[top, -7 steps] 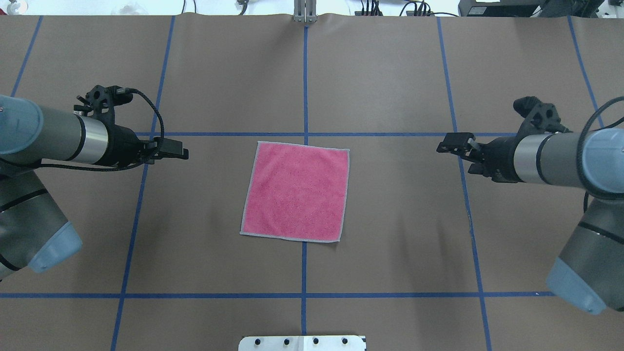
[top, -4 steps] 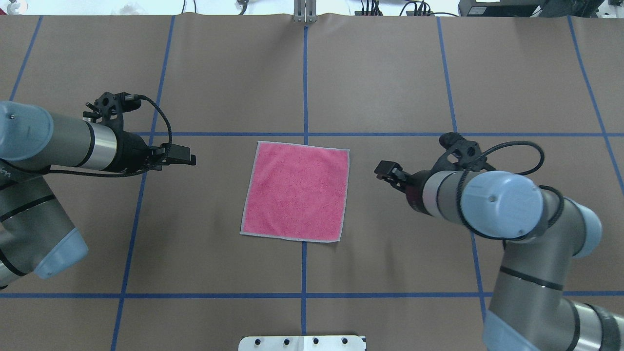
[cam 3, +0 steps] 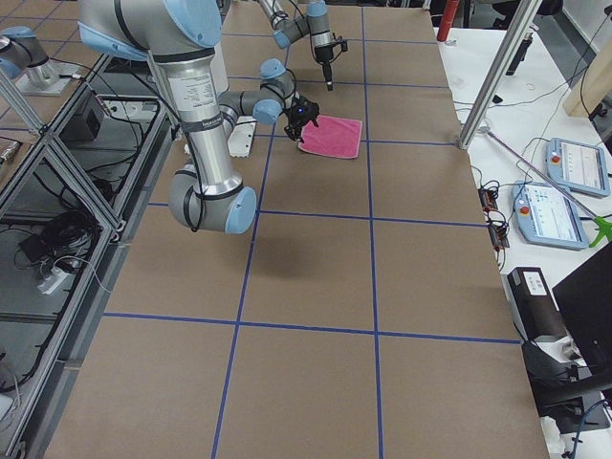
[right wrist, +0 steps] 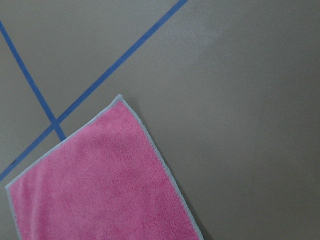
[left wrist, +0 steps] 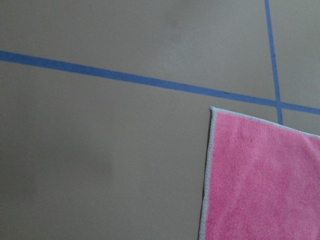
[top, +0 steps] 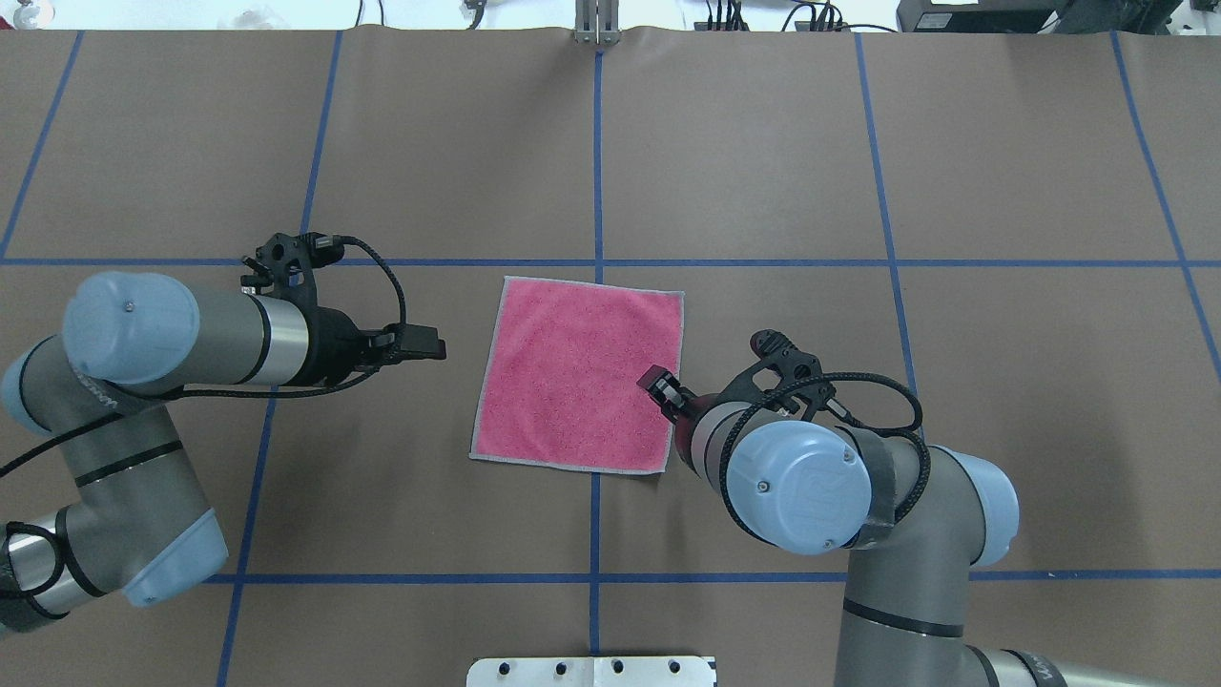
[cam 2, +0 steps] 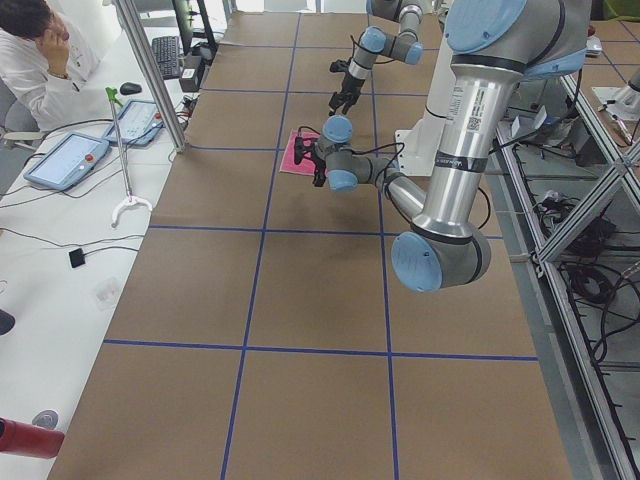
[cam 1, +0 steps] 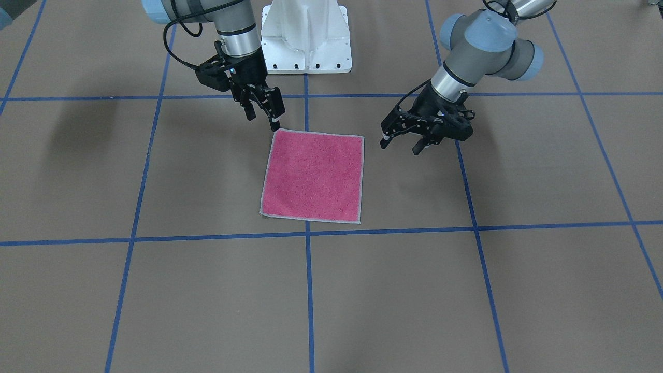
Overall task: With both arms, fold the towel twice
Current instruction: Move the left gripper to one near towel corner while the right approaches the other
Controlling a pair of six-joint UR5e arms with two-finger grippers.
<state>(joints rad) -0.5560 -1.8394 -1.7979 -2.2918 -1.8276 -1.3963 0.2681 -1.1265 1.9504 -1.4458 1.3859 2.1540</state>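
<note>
The towel (top: 579, 374) lies flat and pink face up in the middle of the table, with its light grey border showing all round (cam 1: 312, 176). My left gripper (top: 434, 345) is off the towel's left edge and clear of it, open and empty (cam 1: 399, 148). My right gripper (top: 656, 384) hangs over the towel's right edge. In the front-facing view its fingertips are just above the corner nearest the robot, and it too is open and empty (cam 1: 264, 122). The left wrist view shows one towel corner lying flat on the table, and the right (right wrist: 100, 180) shows two.
Blue tape lines (top: 596, 162) divide the brown table into squares. The white pedestal (cam 1: 305, 36) stands at the robot's edge, behind the towel. A person (cam 2: 30, 50) sits at a side desk with pendants (cam 2: 65, 160) beyond the far edge.
Both arms have closed in on the towel. The right arm swung from the far right to the towel's right edge, and the left gripper moved right, toward the left edge. The towel has not moved.
</note>
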